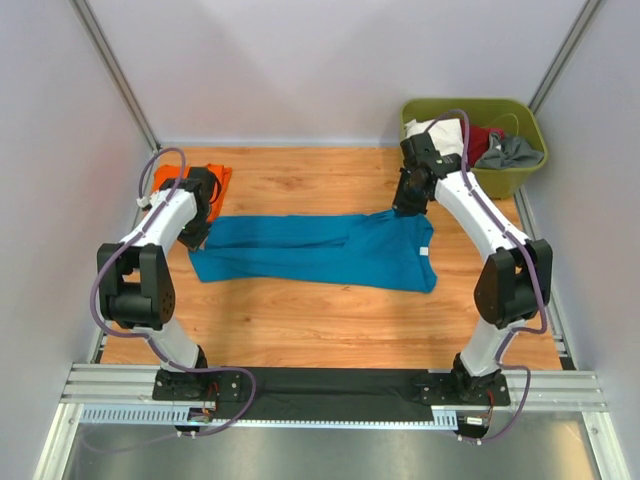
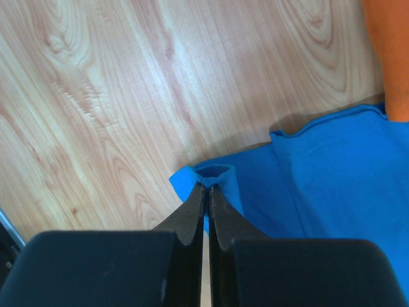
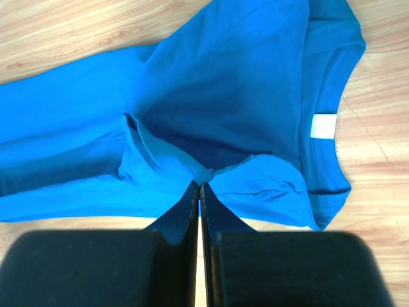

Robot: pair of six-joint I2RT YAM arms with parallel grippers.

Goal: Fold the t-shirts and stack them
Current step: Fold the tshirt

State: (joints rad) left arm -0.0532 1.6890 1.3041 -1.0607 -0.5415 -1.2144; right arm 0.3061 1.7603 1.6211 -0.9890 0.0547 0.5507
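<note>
The teal-blue t-shirt (image 1: 320, 250) lies stretched lengthwise across the middle of the wooden tabletop (image 1: 300, 320), wrinkled and partly folded over itself, reaching from one arm to the other. The left hand (image 2: 208, 185) is closed, its two fingers pressed together on a small loop of the shirt's edge at the left end, with the pinched cloth curling over the fingertips. The right hand (image 3: 200, 185) is closed as well, pinching a gathered pleat of the same shirt near its collar end, where a white label (image 3: 324, 126) shows inside the neckline. The orange t-shirt (image 1: 215, 178) sits bunched at the far left of the tabletop, partly hidden behind the left arm; in the left wrist view its edge shows just beside the teal cloth. An olive-green tub (image 1: 520, 180) stands at the far right corner, holding white, red and grey cloth, with the right arm reaching past in front of it
</note>
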